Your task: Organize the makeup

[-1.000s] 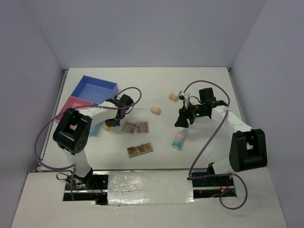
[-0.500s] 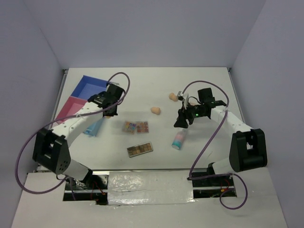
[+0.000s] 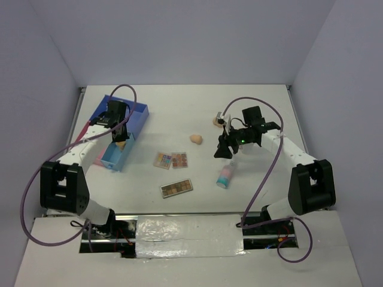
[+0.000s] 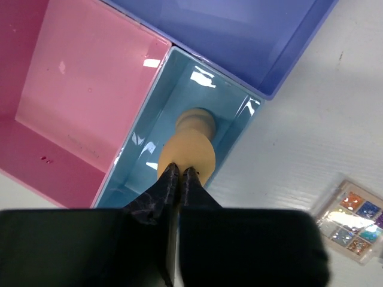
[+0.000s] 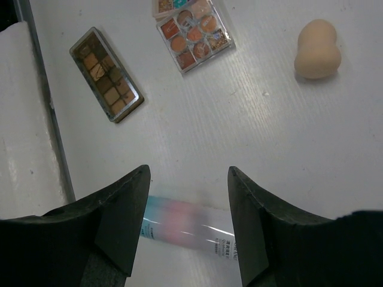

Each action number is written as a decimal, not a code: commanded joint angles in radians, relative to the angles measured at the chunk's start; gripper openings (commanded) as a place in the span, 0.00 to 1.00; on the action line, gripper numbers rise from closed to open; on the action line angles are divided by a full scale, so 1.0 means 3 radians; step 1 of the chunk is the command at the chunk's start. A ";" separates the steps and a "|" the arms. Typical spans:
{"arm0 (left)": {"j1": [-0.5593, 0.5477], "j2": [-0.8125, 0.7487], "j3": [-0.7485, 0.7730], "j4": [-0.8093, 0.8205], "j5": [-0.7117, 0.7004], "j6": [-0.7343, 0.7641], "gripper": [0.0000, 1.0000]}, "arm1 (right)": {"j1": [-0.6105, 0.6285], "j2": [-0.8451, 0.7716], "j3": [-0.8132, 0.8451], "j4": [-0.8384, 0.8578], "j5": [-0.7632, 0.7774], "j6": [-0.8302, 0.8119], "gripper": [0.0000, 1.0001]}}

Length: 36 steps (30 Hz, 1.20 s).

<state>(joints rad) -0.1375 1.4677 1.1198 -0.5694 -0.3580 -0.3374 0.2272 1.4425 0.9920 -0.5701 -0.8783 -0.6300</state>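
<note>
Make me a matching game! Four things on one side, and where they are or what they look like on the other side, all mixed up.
1. sponge
2. tube
3. palette
4. right hand

A. open, holding nothing
B. pinched by the left hand, at the teal compartment
C. lying on the table under the right hand
D. flat, full of brown squares

Pairs: 1-B, 2-C, 3-D, 4-A

The left arm (image 3: 84,149) reaches forward, the left pincer (image 4: 178,174) pointing down, its fingers pinched together on the edge of a sponge (image 4: 188,149). The right arm (image 3: 290,150) bends inward, the right pincer (image 5: 188,179) slanting down to the left, fingers spread apart and holding nothing.
</note>
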 commanded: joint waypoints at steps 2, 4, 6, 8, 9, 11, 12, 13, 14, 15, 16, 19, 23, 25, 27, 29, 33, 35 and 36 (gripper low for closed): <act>0.0049 0.0154 0.0066 0.0195 0.0074 0.0061 0.24 | 0.0076 0.0044 0.0155 -0.0012 0.0039 -0.0037 0.64; 0.0065 0.0205 0.0097 0.0205 0.0043 0.0051 0.47 | 0.0117 0.0069 0.0165 0.0008 0.0105 -0.0032 0.65; 0.0085 0.0246 0.0123 0.0205 0.0028 0.0051 0.58 | 0.0153 0.0105 0.0186 0.0054 0.0202 -0.0007 0.66; 0.0095 0.0272 0.0143 0.0205 0.0022 0.0056 0.64 | 0.0168 0.0136 0.0216 0.0131 0.0284 0.0065 0.66; 0.0105 0.0282 0.0173 0.0195 0.0028 0.0061 0.65 | 0.0189 0.0182 0.0226 0.0167 0.0380 0.0100 0.66; 0.0111 0.0282 0.0209 0.0185 0.0038 0.0061 0.66 | 0.0214 0.0243 0.0277 0.0269 0.0519 0.0325 0.66; 0.0111 0.0267 0.0235 0.0170 0.0038 0.0056 0.66 | 0.0235 0.0324 0.0303 0.0365 0.0585 0.0417 0.66; 0.0111 0.0257 0.0245 0.0159 0.0048 0.0051 0.66 | 0.0245 0.0376 0.0339 0.0402 0.0733 0.0519 0.66; 0.0106 0.0221 0.0266 0.0149 0.0068 0.0046 0.66 | 0.0265 0.0442 0.0440 0.0453 0.0835 0.0768 0.66; 0.0106 0.0190 0.0266 0.0139 0.0084 0.0046 0.65 | 0.0296 0.0595 0.0502 0.0448 0.0928 0.0882 0.66; 0.0111 0.0155 0.0271 0.0134 0.0099 0.0041 0.65 | 0.0347 0.0677 0.0573 0.0433 0.0979 0.0969 0.67; 0.0111 -0.0065 0.0220 0.0154 0.0227 0.0020 0.61 | 0.0464 0.0983 0.0916 0.0397 0.1219 0.1409 0.68; 0.0111 -0.0600 -0.0009 0.0271 0.0568 -0.0041 0.65 | 0.0618 0.1337 0.1228 0.0336 0.1516 0.1885 0.71; 0.0111 -0.0811 -0.0122 0.0378 0.0682 -0.0102 0.74 | 0.0659 0.1475 0.1391 0.0320 0.1593 0.2074 0.71; 0.0111 -0.1133 -0.0291 0.0435 0.0784 -0.0184 0.80 | 0.0705 0.1618 0.1458 0.0341 0.1664 0.2095 0.71; 0.0111 -0.1425 -0.0409 0.0466 0.0800 -0.0235 0.85 | 0.0761 0.1726 0.1525 0.0366 0.1777 0.2095 0.70; 0.0116 -0.1783 -0.0506 0.0420 0.0749 -0.0332 0.88 | 0.0772 0.1915 0.1658 0.0361 0.2012 0.2186 0.67; 0.0121 -0.1921 -0.0527 0.0369 0.0738 -0.0343 0.88 | 0.0772 0.1987 0.1679 0.0402 0.2079 0.2207 0.66; 0.0121 -0.1962 -0.0527 0.0354 0.0718 -0.0353 0.88 | 0.0777 0.1997 0.1669 0.0433 0.2125 0.2218 0.65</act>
<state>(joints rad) -0.1070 0.9131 0.9676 -0.4736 -0.1509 -0.4156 0.4561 2.0285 1.4460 -0.4728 -0.3130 -0.0048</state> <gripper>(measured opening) 0.881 0.657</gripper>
